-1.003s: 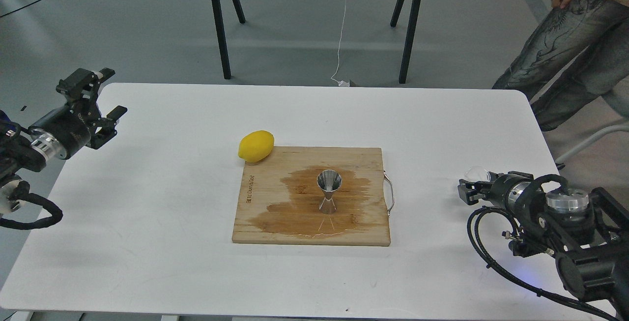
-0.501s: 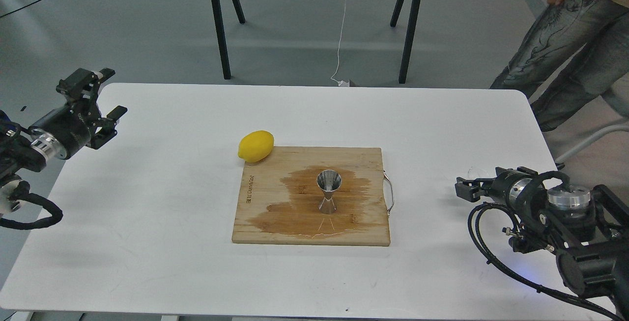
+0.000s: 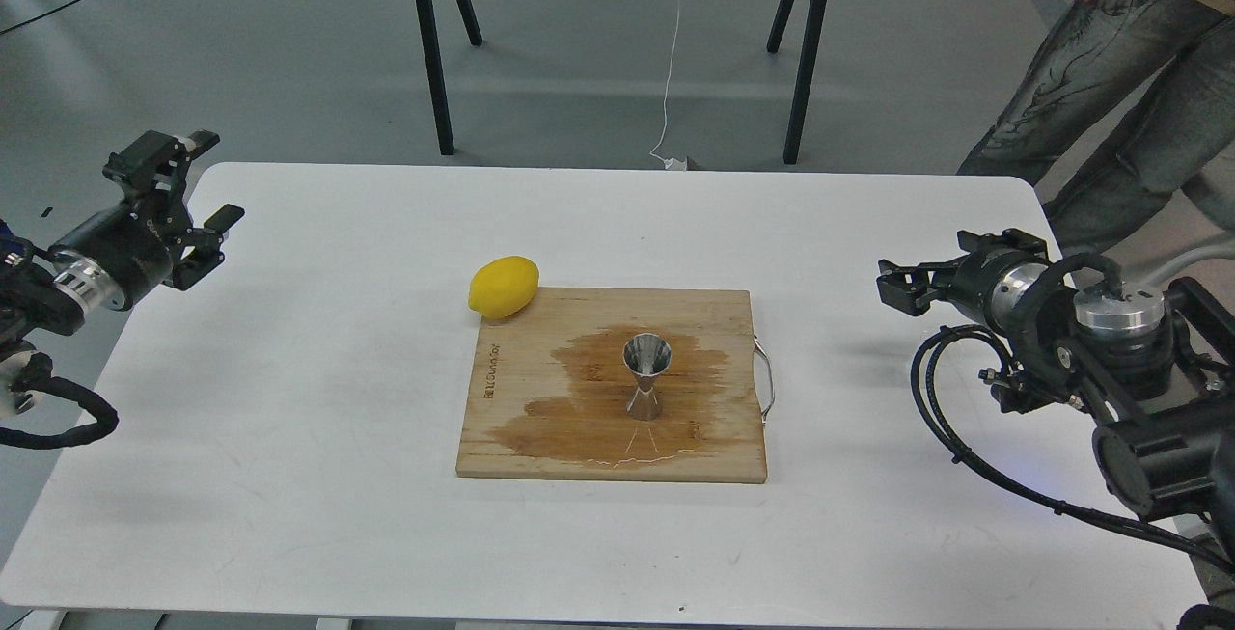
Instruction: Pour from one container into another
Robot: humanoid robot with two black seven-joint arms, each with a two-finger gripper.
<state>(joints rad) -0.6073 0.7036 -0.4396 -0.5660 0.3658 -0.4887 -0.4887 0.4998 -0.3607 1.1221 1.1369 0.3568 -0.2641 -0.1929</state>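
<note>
The shiny steel jigger (image 3: pixel 646 375) stands upright on a wet patch of the wooden cutting board (image 3: pixel 714 447) at the table's middle. I cannot find the clear glass vessel anywhere in this view. My left gripper (image 3: pixel 216 178) hovers over the table's far left corner, open and empty, far from the jigger. My right gripper (image 3: pixel 893 284) hangs over the table's right side, pointing left toward the board, about a board-width away from the jigger. It looks dark, but its two fingers can be told apart.
A yellow lemon (image 3: pixel 503 287) lies at the board's far left corner. The board has a metal handle (image 3: pixel 767 381) on its right edge. A person (image 3: pixel 1110 90) stands beyond the table's far right corner. Black stand legs (image 3: pixel 429 51) rise behind the table.
My right gripper has risen and moved farther back over the table. The clear glass seen beside it a second ago no longer shows. The left gripper drifted slightly left.
</note>
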